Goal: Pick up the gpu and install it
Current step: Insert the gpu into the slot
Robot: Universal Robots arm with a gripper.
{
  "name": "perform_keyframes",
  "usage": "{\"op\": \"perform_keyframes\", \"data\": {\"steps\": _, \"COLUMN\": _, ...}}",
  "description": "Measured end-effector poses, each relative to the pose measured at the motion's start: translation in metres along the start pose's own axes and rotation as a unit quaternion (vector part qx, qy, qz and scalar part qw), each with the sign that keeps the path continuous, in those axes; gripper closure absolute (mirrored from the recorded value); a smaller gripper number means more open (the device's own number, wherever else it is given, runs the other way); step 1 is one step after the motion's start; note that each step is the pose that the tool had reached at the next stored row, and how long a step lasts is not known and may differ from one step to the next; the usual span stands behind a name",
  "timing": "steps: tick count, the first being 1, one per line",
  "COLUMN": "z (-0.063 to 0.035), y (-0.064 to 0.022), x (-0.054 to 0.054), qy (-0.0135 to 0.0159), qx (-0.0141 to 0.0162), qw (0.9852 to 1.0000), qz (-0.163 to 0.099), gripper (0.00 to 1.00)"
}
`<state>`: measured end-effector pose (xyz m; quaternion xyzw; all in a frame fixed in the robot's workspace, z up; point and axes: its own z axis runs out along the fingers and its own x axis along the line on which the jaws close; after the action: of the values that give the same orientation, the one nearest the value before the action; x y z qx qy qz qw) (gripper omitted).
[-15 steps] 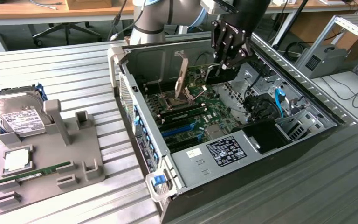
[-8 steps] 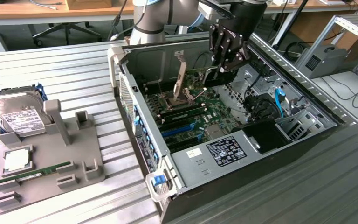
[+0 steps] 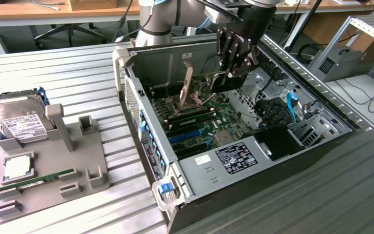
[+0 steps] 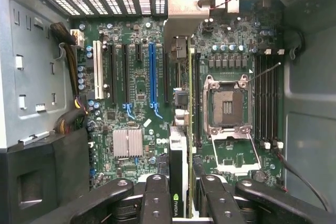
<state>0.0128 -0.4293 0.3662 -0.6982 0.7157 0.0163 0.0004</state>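
My gripper [image 3: 231, 72] is shut on the gpu [image 3: 225, 82], a dark flat card held on edge inside the open computer case [image 3: 239, 165]. Its long metal end bracket [image 3: 187, 85] points toward the case's rear wall. In the wrist view the gpu [image 4: 178, 150] shows edge-on between my fingers [image 4: 157, 198], and its bracket [image 4: 184, 9] reaches the rear slot openings. The card hangs over the motherboard [image 4: 136, 93], between the long blue slot [image 4: 152, 74] and the cpu socket [image 4: 228, 106]. I cannot tell whether it touches a slot.
On the exterior view's left a grey fixture tray [image 3: 76, 156] holds a silver hard drive [image 3: 18, 119], a cpu chip [image 3: 18, 166] and a green memory stick [image 3: 34, 181]. Cables [image 3: 274, 109] and a black drive cage [image 3: 278, 141] crowd the case's right side.
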Motion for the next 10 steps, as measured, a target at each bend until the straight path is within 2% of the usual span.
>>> {"op": "perform_keyframes", "data": {"steps": 6, "z": 0.0002, "y": 0.0072, "x": 0.0002, "qy": 0.0, "qx": 0.0, "qw": 1.0, "qz": 0.0, "gripper": 0.73}}
{"op": "perform_keyframes", "data": {"steps": 10, "z": 0.0003, "y": 0.0077, "x": 0.0027, "qy": 0.0, "qx": 0.0, "qw": 1.0, "qz": 0.0, "gripper": 0.73}}
